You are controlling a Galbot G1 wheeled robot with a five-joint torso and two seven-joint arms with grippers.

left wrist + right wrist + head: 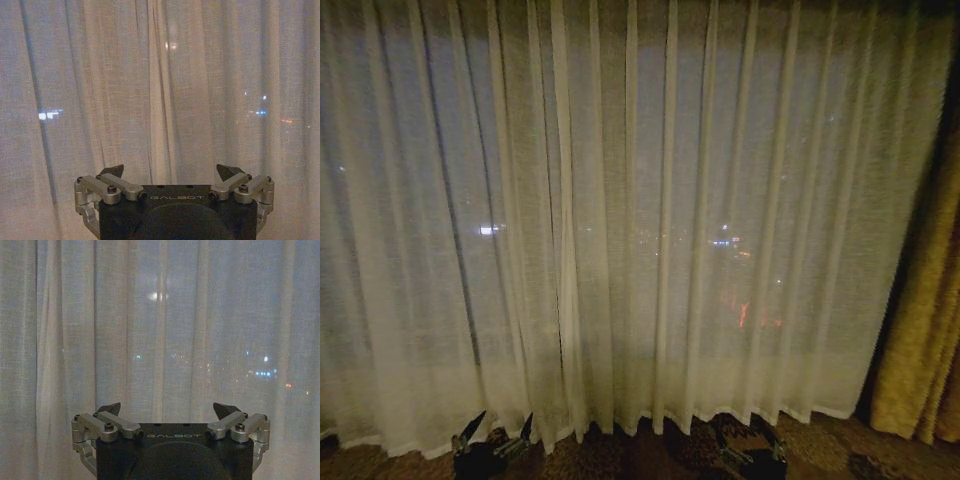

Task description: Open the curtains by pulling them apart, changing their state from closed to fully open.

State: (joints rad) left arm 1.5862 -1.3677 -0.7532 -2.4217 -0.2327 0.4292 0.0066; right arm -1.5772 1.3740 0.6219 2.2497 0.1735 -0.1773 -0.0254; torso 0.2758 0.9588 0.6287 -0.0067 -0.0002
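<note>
Low at the carpet edge we see our left gripper (pixel 498 432) and right gripper (pixel 752 440), both with fingers spread wide and holding nothing. Just beyond them hang the curtains (pixel 620 220), drawn closed across the window, with a golden-brown drape (pixel 925 330) at right.

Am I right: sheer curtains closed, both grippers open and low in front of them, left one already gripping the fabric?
Not quite. The left gripper grips nothing: the left wrist view shows its fingers spread with an empty gap, short of the sheer curtains. The rest stands: the curtains are closed, and the right gripper is open and low too.
</note>
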